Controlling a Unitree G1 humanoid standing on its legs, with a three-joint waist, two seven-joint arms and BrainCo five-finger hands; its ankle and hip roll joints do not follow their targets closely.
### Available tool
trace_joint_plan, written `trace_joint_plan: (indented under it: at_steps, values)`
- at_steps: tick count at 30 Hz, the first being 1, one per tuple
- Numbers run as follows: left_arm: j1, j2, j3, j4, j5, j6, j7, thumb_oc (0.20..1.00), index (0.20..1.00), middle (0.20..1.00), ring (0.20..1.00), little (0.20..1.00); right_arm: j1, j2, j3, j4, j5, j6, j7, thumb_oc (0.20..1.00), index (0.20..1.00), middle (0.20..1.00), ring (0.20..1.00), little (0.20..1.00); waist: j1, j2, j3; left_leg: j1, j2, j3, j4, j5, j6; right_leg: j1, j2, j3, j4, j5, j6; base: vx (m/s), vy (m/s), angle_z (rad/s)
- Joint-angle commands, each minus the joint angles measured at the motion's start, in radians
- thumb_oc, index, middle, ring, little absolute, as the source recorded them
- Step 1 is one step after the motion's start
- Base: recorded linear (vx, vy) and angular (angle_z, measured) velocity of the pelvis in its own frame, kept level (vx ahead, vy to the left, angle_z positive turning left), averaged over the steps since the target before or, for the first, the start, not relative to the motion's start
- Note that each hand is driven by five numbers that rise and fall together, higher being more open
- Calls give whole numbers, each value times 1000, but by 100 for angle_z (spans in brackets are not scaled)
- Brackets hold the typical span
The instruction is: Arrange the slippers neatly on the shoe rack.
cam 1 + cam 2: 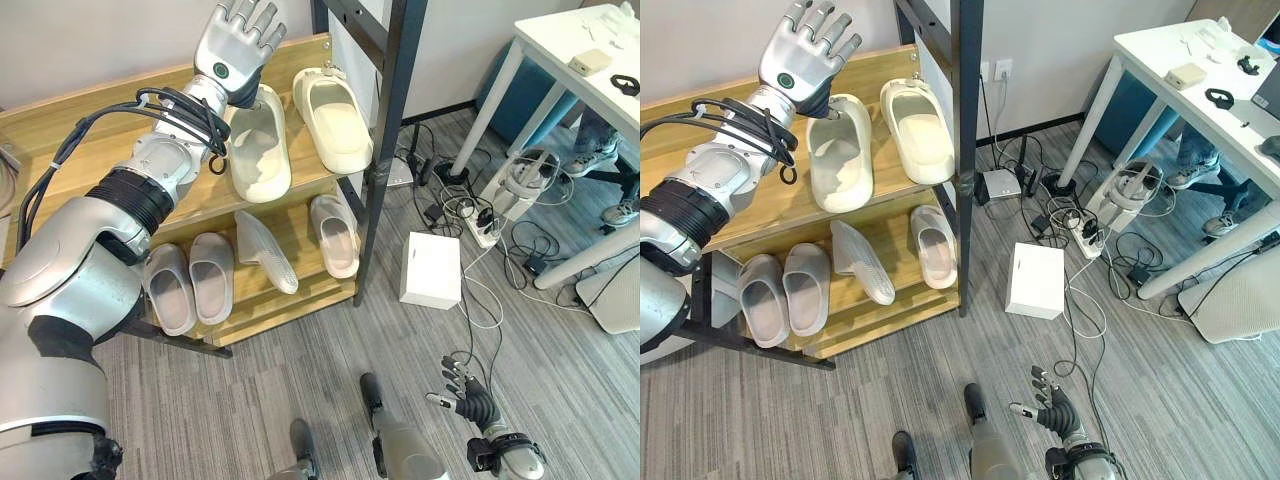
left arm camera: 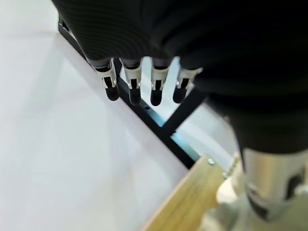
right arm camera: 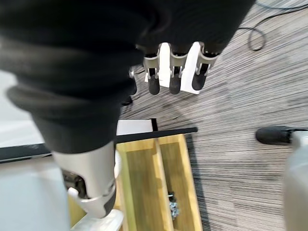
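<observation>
Shoe rack (image 1: pixel 300 215): cream slippers (image 1: pixel 258 145) paired on the upper shelf.
Lower shelf holds a grey pair (image 1: pixel 190 280) and two white slippers (image 1: pixel 300 240), one tipped on edge. My left hand (image 1: pixel 238 40) hovers above, fingers straight; right hand (image 1: pixel 466 392) relaxed, holding nothing, well above the floor.

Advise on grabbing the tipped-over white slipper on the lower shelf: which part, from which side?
Probably take the tipped white slipper by its raised upper edge near mid-length, coming down from above and in front of the shoe rack. It lies on its side, sole showing, so that edge stands clear for fingers and thumb. Neighbouring slippers sit close on both sides.
</observation>
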Motion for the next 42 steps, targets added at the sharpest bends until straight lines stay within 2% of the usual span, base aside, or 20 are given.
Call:
trace_joint_plan:
  at_steps: [1, 3, 5, 6, 7, 8, 10, 15, 17, 19, 20, 26, 27, 29, 30, 35, 37, 39, 41, 42]
  values:
    - [-78, 21, 112, 16, -25, 31, 13, 1000, 1000, 1000, 1000, 1000, -20, -20, -46, -7, 20, -13, 6, 1000, 1000, 1000, 1000, 1000, 21, 14, 16, 63, -16, -55, 0, -189, 51, 140, -8, -57, -5, -265, 89, -50, -31, 29]
    - [7, 45, 229, -131, -100, 5, 4, 1000, 1000, 1000, 1000, 1000, -30, 7, -53, 4, 14, 1, 0, 1000, 1000, 1000, 1000, 1000, 40, 8, 8, 59, -19, -70, 0, -181, 51, 147, -9, -72, -5, -265, 84, -60, -28, 22]
    - [12, 47, 235, -135, -99, 6, 1, 1000, 1000, 1000, 1000, 1000, -30, 4, -52, 3, 14, 1, 0, 1000, 1000, 1000, 1000, 1000, 38, 10, 7, 59, -19, -71, 0, -181, 51, 147, -9, -73, -5, -265, 84, -36, -17, 20]
    - [245, 17, 482, -303, -324, -88, -36, 1000, 1000, 1000, 1000, 1000, -34, 43, -71, 9, -5, 29, -11, 1000, 1000, 1000, 1000, 1000, 64, 3, 0, 68, -21, -86, 0, -178, 51, 165, -8, -88, -5, -270, 76, -53, -30, 21]
    - [332, -12, 562, -349, -425, -123, -42, 1000, 1000, 1000, 1000, 1000, -37, 56, -78, 17, -16, 41, -17, 1000, 1000, 1000, 1000, 1000, 73, 3, -4, 68, -21, -90, 0, -176, 51, 169, -9, -93, -5, -271, 73, -39, -29, 14]
    - [333, -12, 563, -350, -425, -123, -42, 1000, 1000, 1000, 1000, 1000, -37, 55, -77, 17, -16, 41, -17, 1000, 1000, 1000, 1000, 1000, 71, 3, -8, 64, -22, -90, 0, -174, 52, 165, -10, -94, -5, -270, 73, -7, -8, 6]
    - [570, -127, 691, -423, -738, -218, -93, 1000, 1000, 1000, 1000, 1000, -67, 88, -81, 59, -55, 81, -38, 1000, 1000, 1000, 1000, 1000, 98, 6, -17, 72, -26, -105, 0, -170, 54, 179, -9, -108, -5, -274, 66, -16, 3, 28]
    - [724, -235, 668, -436, -962, -251, -168, 1000, 1000, 1000, 1000, 1000, -146, 116, -66, 118, -61, 119, -65, 1000, 1000, 1000, 1000, 1000, 122, 8, -38, 69, -31, -130, 0, -161, 57, 188, -12, -129, -5, -276, 62, -8, 4, 22]
    - [773, -286, 623, -420, -1123, -250, -228, 1000, 1000, 1000, 1000, 1000, -190, 131, -39, 147, -62, 145, -76, 1000, 1000, 1000, 1000, 1000, 129, 14, -53, 74, -33, -136, 0, -163, 58, 195, -14, -136, -5, -277, 62, 6, 8, 8]
    - [771, -322, 595, -380, -1279, -235, -262, 1000, 1000, 1000, 1000, 1000, -214, 140, -25, 156, -56, 165, -83, 1000, 1000, 1000, 1000, 1000, 126, 18, -63, 76, -33, -135, 0, -165, 58, 199, -15, -139, -5, -279, 63, 10, 13, 4]
    - [771, -322, 595, -380, -1279, -235, -262, 1000, 1000, 1000, 1000, 1000, -214, 140, -25, 156, -56, 165, -83, 1000, 1000, 1000, 1000, 1000, 126, 18, -63, 76, -33, -135, 0, -165, 58, 200, -15, -139, -5, -279, 63, 10, 8, 4]
    - [745, -378, 550, -336, -1522, -223, -285, 1000, 1000, 1000, 1000, 1000, -279, 156, 2, 191, -41, 199, -104, 1000, 1000, 1000, 1000, 1000, 122, 27, -76, 84, -32, -130, 0, -166, 58, 203, -15, -135, -5, -282, 63, 5, 4, -3]
    - [702, -419, 526, -311, -1584, -218, -281, 1000, 1000, 1000, 1000, 1000, -315, 164, 22, 213, -29, 211, -115, 1000, 1000, 1000, 1000, 1000, 116, 30, -83, 87, -33, -127, 0, -168, 57, 204, -17, -134, -5, -282, 62, 14, 9, -3]
    - [702, -419, 526, -311, -1584, -218, -281, 1000, 1000, 1000, 1000, 1000, -315, 164, 22, 213, -29, 211, -115, 1000, 1000, 1000, 1000, 1000, 117, 30, -83, 87, -33, -127, 0, -168, 57, 204, -17, -134, -5, -282, 62, 13, 3, -4]
    - [663, -473, 517, -271, -1624, -217, -269, 1000, 1000, 1000, 1000, 1000, -342, 173, 39, 240, -22, 218, -126, 1000, 1000, 1000, 1000, 1000, 111, 33, -88, 89, -33, -124, 0, -169, 56, 205, -17, -132, -5, -283, 62, 16, 0, -4]
    - [644, -511, 518, -254, -1656, -220, -256, 1000, 1000, 1000, 1000, 1000, -357, 178, 47, 248, -15, 220, -132, 1000, 1000, 1000, 1000, 1000, 107, 35, -89, 91, -34, -121, 0, -170, 55, 207, -16, -130, -5, -284, 62, 3, -2, -2]
    - [612, -571, 524, -210, -1679, -225, -238, 1000, 1000, 1000, 1000, 1000, -379, 188, 58, 273, -8, 221, -139, 1000, 1000, 1000, 1000, 1000, 100, 38, -89, 93, -33, -119, 0, -170, 54, 207, -17, -126, -5, -285, 61, 0, 0, 0]
    - [600, -595, 529, -198, -1671, -230, -229, 1000, 1000, 1000, 1000, 1000, -388, 191, 63, 282, -6, 220, -142, 1000, 1000, 1000, 1000, 1000, 98, 39, -90, 94, -34, -118, 0, -170, 53, 207, -17, -126, -5, -286, 61, 0, 0, 0]
    - [531, -598, 540, -116, -1556, -227, -195, 1000, 1000, 1000, 1000, 1000, -395, 188, 67, 300, -1, 206, -146, 1000, 1000, 1000, 1000, 1000, 92, 41, -90, 93, -34, -118, 0, -169, 52, 207, -18, -125, -5, -285, 60, 0, -4, 2]
    - [531, -598, 540, -116, -1556, -227, -195, 1000, 1000, 1000, 1000, 1000, -395, 188, 67, 300, -1, 206, -146, 1000, 1000, 1000, 1000, 1000, 92, 41, -90, 93, -34, -118, 0, -169, 52, 207, -18, -125, -5, -285, 60, 0, 0, 0]
